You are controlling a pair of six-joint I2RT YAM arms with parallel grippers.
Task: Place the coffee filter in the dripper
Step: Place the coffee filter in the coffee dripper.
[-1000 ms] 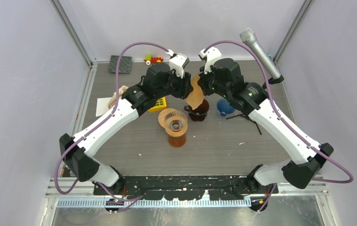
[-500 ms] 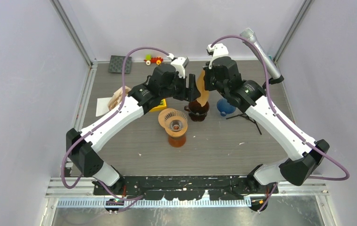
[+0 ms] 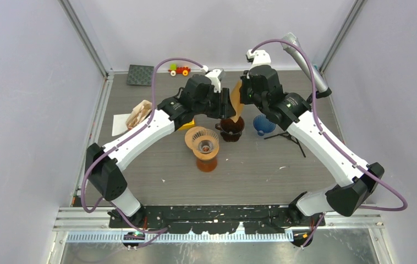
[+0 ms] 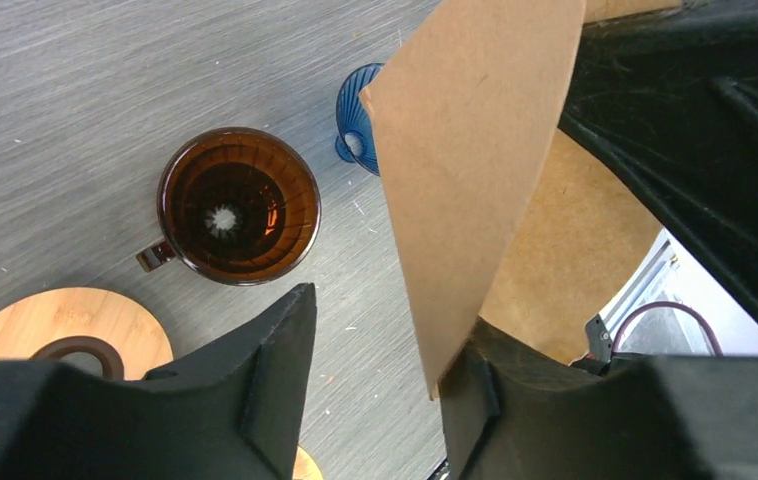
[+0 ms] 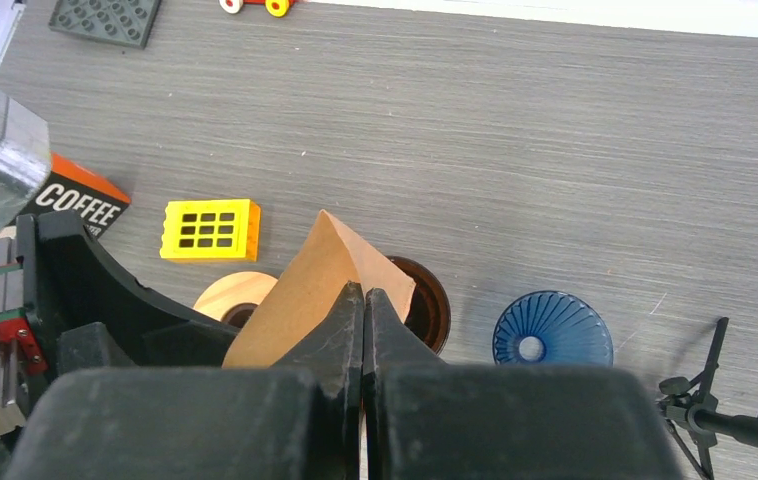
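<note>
The right gripper (image 5: 364, 300) clamps the coffee filter (image 5: 300, 295) over the amber dripper (image 4: 239, 205); the left gripper (image 4: 380, 345) gapes beside it. The filter is about as high as a second ago.

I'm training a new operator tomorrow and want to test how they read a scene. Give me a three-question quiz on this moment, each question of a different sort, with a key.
1. True or false: the left gripper is open.
2. Which gripper is shut on the coffee filter? A) the left one B) the right one C) neither
3. Fill in: in the right wrist view, the dripper to the right of the amber dripper is coloured ____.

Key
1. True: its fingers stand well apart.
2. B: the right gripper pinches the filter's edge.
3. Blue: the blue dripper sits on the table.
</note>
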